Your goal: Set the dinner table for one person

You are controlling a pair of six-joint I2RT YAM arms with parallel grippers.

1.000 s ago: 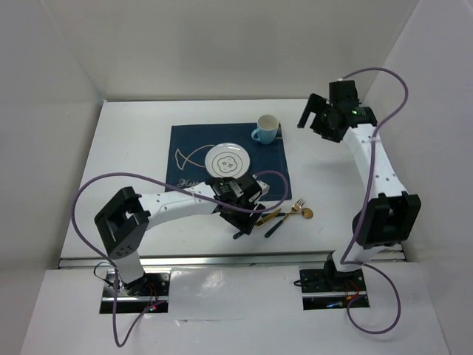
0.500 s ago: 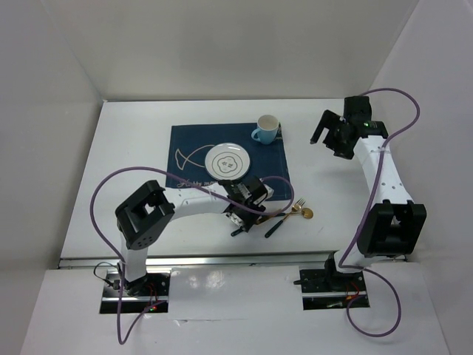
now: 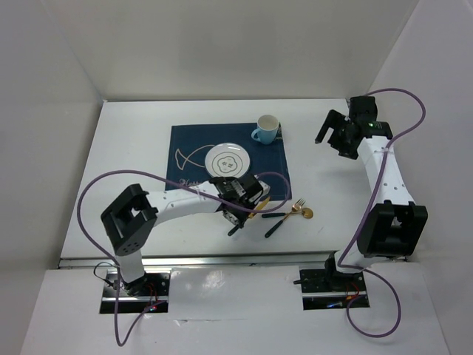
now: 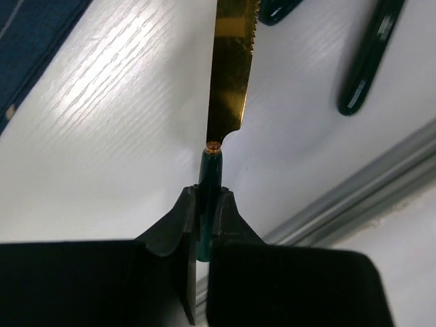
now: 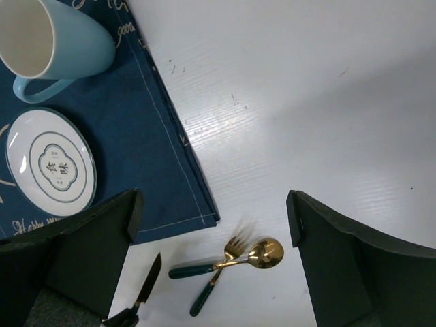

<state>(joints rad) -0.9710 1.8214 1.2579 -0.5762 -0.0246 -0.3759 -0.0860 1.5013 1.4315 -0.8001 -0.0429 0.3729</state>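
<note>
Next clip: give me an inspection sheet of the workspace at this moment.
Surface: white table with navy placemat.
Job's things: plate and blue mug on the placemat; fork and spoon lying together beside it; knife held.
Clutter: nothing seen.
Grippers: left gripper shut on the knife handle; right gripper open, empty.
Cables: purple cable looping from each arm.
Surroundings: white walls on three sides.

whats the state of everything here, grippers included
left gripper: shut on knife
right gripper: open, empty
knife: held by its green handle
fork: lying on table, crossing spoon
spoon: lying on table
mug: upright on placemat, looks empty
plate: flat on placemat, empty
placemat: spread flat
</note>
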